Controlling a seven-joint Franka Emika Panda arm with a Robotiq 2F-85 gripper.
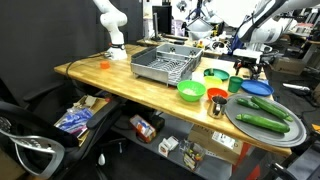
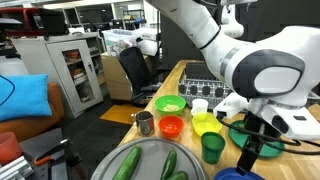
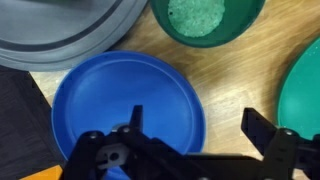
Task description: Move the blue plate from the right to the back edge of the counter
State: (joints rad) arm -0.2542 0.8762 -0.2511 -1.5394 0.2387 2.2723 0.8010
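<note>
In the wrist view the gripper [image 3: 195, 128] hangs with jaws spread wide, gripping nothing and straddling the right rim of the blue plate [image 3: 120, 95]. The plate lies flat on the counter [image 3: 235, 75]. Farther off sit the grey tray [image 3: 60, 30] and a dark green cup [image 3: 205, 20].

Wrist view: close, straight down on blue plate [image 3: 128, 105]. Both exterior views: oblique, sharing counter [image 1: 90, 72] [image 2: 180, 75].
</note>
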